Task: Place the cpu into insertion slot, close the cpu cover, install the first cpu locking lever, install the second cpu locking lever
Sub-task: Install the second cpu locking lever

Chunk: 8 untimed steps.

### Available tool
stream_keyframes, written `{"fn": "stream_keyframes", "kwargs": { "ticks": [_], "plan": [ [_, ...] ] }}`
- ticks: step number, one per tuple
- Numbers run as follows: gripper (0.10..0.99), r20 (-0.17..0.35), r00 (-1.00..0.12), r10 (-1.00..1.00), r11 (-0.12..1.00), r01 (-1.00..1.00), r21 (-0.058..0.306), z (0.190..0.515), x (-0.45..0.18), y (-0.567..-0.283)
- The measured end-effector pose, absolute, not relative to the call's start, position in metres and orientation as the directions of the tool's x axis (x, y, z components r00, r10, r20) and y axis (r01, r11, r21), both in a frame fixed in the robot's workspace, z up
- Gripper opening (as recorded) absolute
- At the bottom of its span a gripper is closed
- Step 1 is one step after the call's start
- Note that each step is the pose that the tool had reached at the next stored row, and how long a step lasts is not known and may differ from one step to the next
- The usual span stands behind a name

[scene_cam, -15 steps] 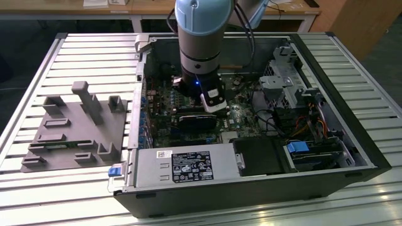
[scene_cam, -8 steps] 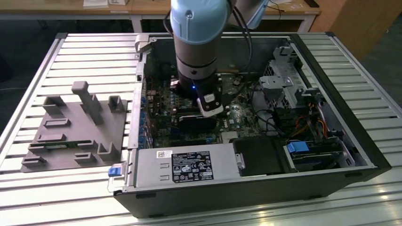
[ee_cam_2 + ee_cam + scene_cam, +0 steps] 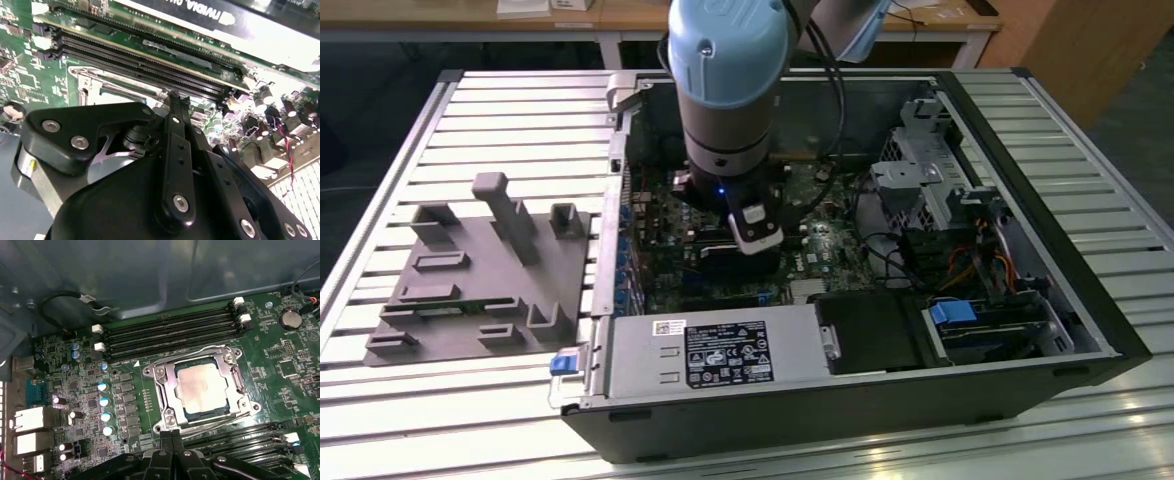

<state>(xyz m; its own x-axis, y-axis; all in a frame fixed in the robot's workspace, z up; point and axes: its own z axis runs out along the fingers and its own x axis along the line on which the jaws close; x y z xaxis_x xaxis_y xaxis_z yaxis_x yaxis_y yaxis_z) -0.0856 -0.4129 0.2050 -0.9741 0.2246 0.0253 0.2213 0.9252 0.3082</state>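
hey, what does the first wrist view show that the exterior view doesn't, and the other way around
First wrist view: the cpu sits in the insertion slot, with the cpu cover lying flat around it, and round capacitors stand nearby.

Exterior view: the whole computer case lies open on a slatted table, beside a grey fixture, with the power supply inside.

Both: the green motherboard and the gripper low over it, fingers together.
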Motion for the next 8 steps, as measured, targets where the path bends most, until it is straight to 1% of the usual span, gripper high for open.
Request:
{"fn": "stream_keyframes", "kwargs": {
  "ticks": [8],
  "plan": [
    [0.102,0.026,-0.974,0.225,0.925,0.221,0.310,0.2007,-0.0856,-0.4102]
  ]
}}
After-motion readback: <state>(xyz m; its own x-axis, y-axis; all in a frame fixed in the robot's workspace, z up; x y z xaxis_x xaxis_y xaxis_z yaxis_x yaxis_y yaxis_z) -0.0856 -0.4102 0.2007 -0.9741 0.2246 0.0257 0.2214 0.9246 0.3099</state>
